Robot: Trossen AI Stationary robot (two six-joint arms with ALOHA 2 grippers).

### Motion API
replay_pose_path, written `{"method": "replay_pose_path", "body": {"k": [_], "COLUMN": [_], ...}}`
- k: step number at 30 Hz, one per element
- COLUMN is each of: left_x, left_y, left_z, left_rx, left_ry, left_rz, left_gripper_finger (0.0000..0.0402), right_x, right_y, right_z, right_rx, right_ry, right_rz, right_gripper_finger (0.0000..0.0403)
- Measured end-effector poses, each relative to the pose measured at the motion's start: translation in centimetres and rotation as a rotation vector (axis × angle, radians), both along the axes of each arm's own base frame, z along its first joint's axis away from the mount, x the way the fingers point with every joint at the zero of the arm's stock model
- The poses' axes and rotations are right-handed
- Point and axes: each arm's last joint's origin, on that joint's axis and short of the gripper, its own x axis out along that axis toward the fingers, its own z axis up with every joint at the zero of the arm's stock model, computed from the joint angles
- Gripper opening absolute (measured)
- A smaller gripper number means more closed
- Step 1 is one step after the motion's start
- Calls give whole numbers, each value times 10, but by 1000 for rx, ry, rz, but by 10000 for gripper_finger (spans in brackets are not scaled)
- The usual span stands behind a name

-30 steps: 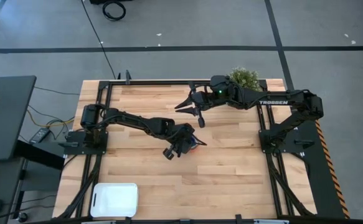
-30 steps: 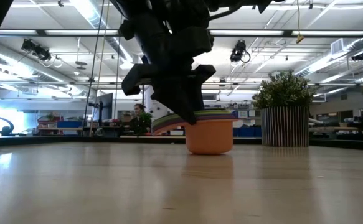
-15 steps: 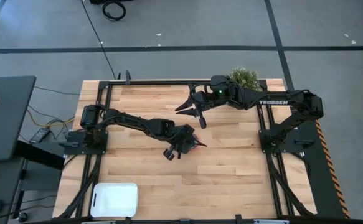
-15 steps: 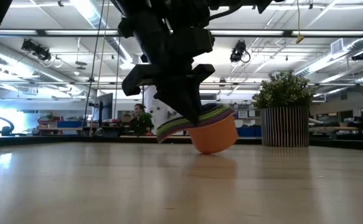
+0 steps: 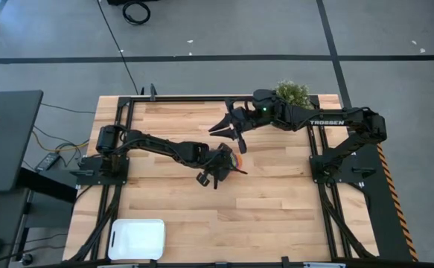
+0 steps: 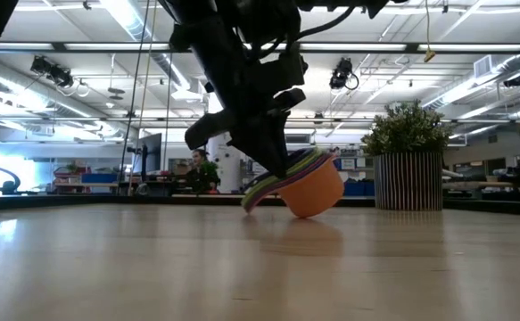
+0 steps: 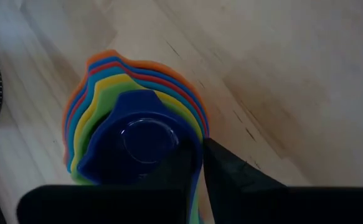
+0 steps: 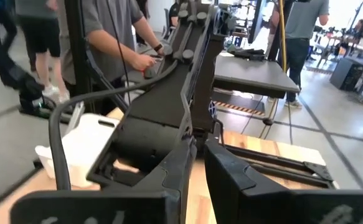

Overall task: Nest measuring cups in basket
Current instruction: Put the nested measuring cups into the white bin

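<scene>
**Stacked cups gripped far from the basket**

The measuring cups are already nested into one stack, orange outermost and dark navy innermost, and the stack is seen tilted on the table, its orange base apparently touching the wood. The left gripper is clamped on the stack's rim; in the left wrist view one finger is pressed against the navy cup.

The basket lies well apart from the stack, at the table corner near the left arm's base, so the carry is judged to run back toward that base and to the near edge. The stack's handles are fanned out on the side toward the gripper.

The right gripper hangs just beyond the stack, toward the plant pot, its fingers close together on nothing. Nothing is seen lying between stack and basket.
</scene>
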Motion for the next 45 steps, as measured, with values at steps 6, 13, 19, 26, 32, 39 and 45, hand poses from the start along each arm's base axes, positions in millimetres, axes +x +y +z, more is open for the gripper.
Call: {"method": "replay_pose_path", "body": {"k": [6,13,19,26,32,39,45], "left_x": [2,3,3,4,4,4,3], "left_y": [-3,-3,-3,-2,1,5,-2], "left_z": [1,2,2,2,2,2,3], "left_rx": [6,10,15,34,20,46,149], "left_ry": [-18,-37,-41,-39,-38,-37,-40], "left_rz": [-17,-23,-25,-52,-55,-30,15], "left_gripper_finger": [40,40,41,41,61,91,94], "right_x": [-2,-4,-4,-4,-4,-4,-12], "right_y": [-9,-12,-13,-13,-13,-14,-20], "right_z": [0,1,2,2,5,6,12], "right_rx": [90,99,99,98,89,131,156], "right_ry": [18,12,7,6,-25,-21,-28], "right_rz": [-22,65,72,72,74,68,131], "right_gripper_finger": [57,57,57,57,57,57,57]}}
